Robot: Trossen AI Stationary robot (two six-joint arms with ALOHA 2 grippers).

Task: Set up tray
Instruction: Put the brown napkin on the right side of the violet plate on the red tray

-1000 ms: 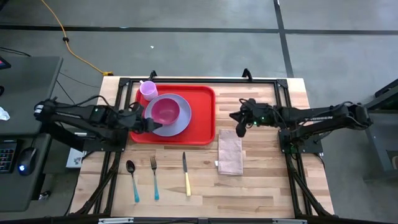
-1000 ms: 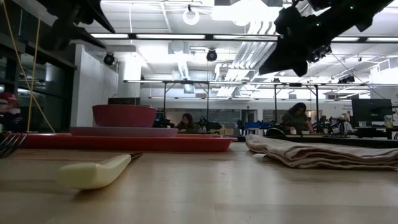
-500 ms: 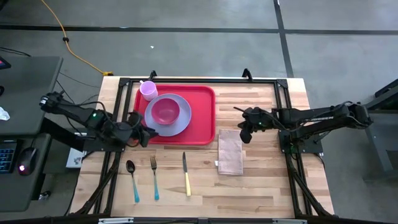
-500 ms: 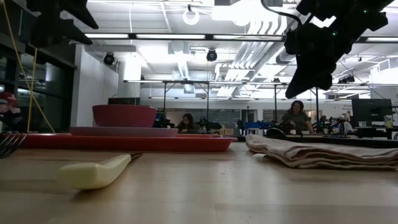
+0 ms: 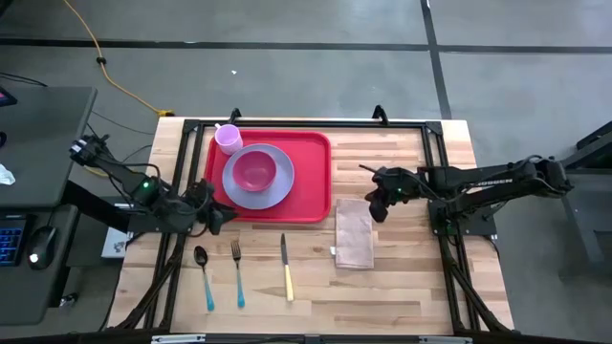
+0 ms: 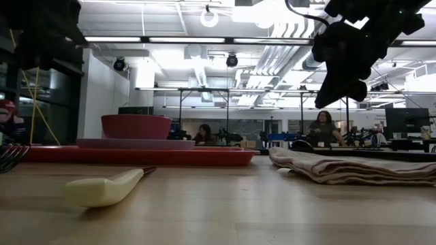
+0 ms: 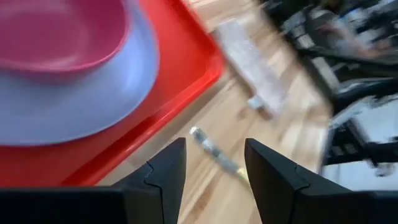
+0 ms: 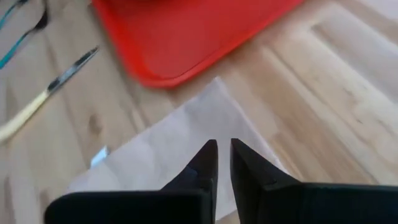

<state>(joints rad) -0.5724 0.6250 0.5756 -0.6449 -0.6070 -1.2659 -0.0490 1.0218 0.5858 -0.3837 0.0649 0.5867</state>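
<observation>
The red tray [image 5: 311,182] lies on the far-left part of the table. A lavender plate [image 5: 282,191] rests flat on it, with a pink bowl [image 5: 254,171] on the plate and a lavender cup [image 5: 228,139] at the tray's far left corner. My left gripper [image 5: 216,220] hovers open by the tray's near left corner; its wrist view shows its fingers apart [image 7: 214,163] over the tray's near rim [image 7: 186,93]. My right gripper [image 5: 379,206] hangs shut [image 8: 224,155] above the far right corner of the beige napkin [image 5: 354,234], well clear of it in the low view [image 6: 340,78].
A spoon [image 5: 203,275], a fork [image 5: 237,272] and a yellow-handled knife [image 5: 286,269] lie side by side on the wood near the table's near edge, left of the napkin. Bare wood shows right of the tray and along the near edge. People sit far behind in the room.
My left gripper has drawn back from the plate's left rim toward the table's near left, stopping by the tray's near left corner. My right gripper has shifted slightly toward the near edge and tipped down over the napkin. Plate, bowl and tray have stayed put.
</observation>
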